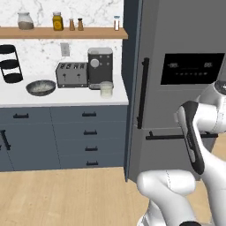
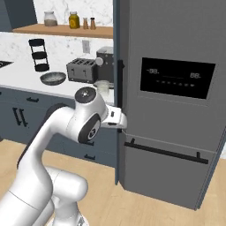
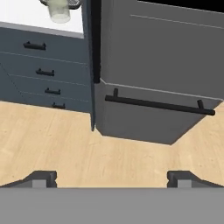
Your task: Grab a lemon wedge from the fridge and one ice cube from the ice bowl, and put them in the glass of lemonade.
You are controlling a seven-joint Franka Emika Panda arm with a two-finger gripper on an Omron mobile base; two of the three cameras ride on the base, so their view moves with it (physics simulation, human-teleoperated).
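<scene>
Nothing of the task looks done yet, as far as I can judge. My gripper [image 3: 112, 178] hangs with its fingers spread wide apart and nothing between them, pointed down at the wooden floor in front of the fridge [image 1: 185, 39]. Both fridge doors are shut — the vertical bar handle [image 1: 142, 92] and the lower horizontal one [image 3: 159, 105] are untouched, so the lemon wedge, presumably inside, is hidden from me. Over on the counter [image 1: 66, 99] the ice bowl [image 1: 40, 87] sits to the left of the toaster [image 1: 71, 74], and the glass of lemonade [image 1: 106, 88] stands just in front of the coffee machine [image 1: 100, 66], near the fridge's side. Everything remains, I reckon: open the door, fetch the wedge, drop it in — then the ice cube.
</scene>
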